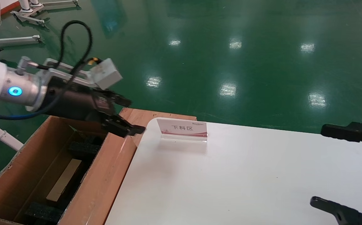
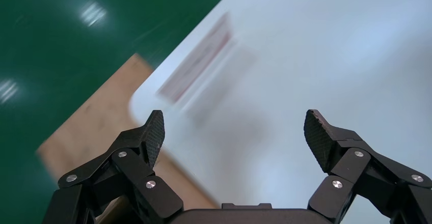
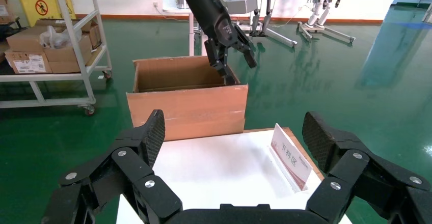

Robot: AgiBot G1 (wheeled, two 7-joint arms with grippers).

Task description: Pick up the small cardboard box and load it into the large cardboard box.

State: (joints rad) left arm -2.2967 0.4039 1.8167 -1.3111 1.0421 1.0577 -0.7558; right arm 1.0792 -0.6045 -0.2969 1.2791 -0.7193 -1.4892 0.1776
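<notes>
The large cardboard box [image 1: 106, 175] stands open on the floor against the table's left edge, with black foam pieces [image 1: 82, 148] inside; it also shows in the right wrist view [image 3: 186, 107]. A flat tan rectangular piece [image 1: 63, 179] lies between the foam; I cannot tell whether it is the small cardboard box. No small box shows on the table. My left gripper [image 1: 134, 115] is open and empty, above the box's near flap by the table's far left corner; it also shows in its own view [image 2: 234, 127]. My right gripper [image 1: 319, 165] is open and empty at the table's right edge.
The white table [image 1: 230, 175] holds an acrylic sign card [image 1: 182, 128] near its far left corner. Green floor lies beyond. In the right wrist view, a shelf cart [image 3: 51, 46] with cartons stands beyond the large box, with robot stands farther off.
</notes>
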